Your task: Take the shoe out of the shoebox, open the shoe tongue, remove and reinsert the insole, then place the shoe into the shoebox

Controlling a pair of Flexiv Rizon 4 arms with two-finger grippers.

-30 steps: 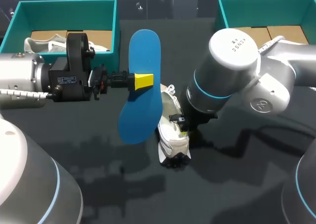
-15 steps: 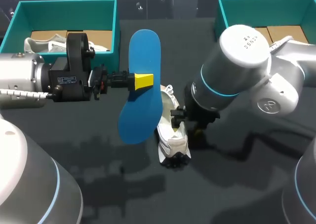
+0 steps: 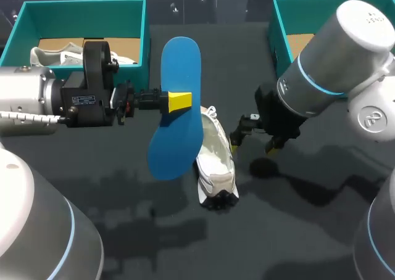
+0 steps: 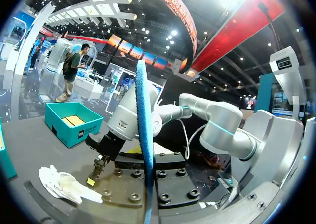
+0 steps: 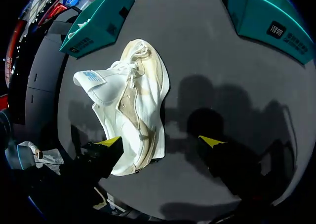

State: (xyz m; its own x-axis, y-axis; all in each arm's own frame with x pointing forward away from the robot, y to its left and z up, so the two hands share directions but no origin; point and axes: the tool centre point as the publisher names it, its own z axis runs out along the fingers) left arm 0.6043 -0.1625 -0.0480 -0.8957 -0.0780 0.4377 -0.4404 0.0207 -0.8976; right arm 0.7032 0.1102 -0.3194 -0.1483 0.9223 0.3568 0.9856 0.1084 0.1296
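A blue insole point(image 3: 176, 116) is held up above the table, and my left gripper point(image 3: 179, 101) is shut on its middle. In the left wrist view the insole point(image 4: 144, 145) shows edge-on, running up from between the fingers. The white shoe point(image 3: 216, 160) lies on the dark table just right of and under the insole. My right gripper point(image 3: 253, 143) stands open to the shoe's right, above the table and holding nothing. Seen from the right wrist, the shoe point(image 5: 133, 105) lies with its tongue lifted, beside one fingertip point(image 5: 107, 143) of the open right gripper point(image 5: 159, 142).
A teal shoebox point(image 3: 147, 27) at the back left holds another white shoe point(image 3: 52, 53). A second teal shoebox point(image 3: 281, 18) stands at the back right, partly behind my right arm. Dark table shows in front of the shoe.
My right gripper has opened, let go of the shoe, and pulled up and to the right. The left arm and insole have stayed still.
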